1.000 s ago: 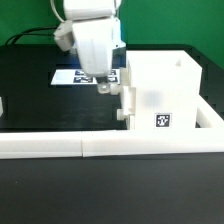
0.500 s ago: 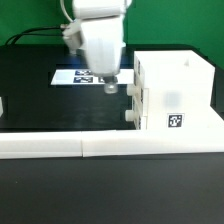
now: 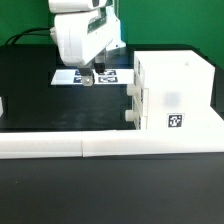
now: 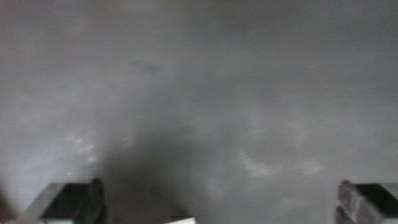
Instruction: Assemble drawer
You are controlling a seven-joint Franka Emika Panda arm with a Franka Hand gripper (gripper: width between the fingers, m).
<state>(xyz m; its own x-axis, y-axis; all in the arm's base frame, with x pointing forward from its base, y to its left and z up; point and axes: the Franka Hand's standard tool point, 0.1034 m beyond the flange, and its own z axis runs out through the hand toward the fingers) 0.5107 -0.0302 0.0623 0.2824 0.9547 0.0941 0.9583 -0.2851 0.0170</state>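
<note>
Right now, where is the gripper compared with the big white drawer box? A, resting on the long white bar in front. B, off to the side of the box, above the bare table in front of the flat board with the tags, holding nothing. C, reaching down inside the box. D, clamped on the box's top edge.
B: the gripper hangs over the bare table in front of the marker board, apart from the drawer box, and the wrist view shows nothing between its fingers.

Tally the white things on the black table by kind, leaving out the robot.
Drawer housing: 1
Knobs on the housing's side: 2
Marker board: 1
Long white bar: 1
Partly cut-off white piece at the exterior view's left edge: 1
Total: 6
</note>
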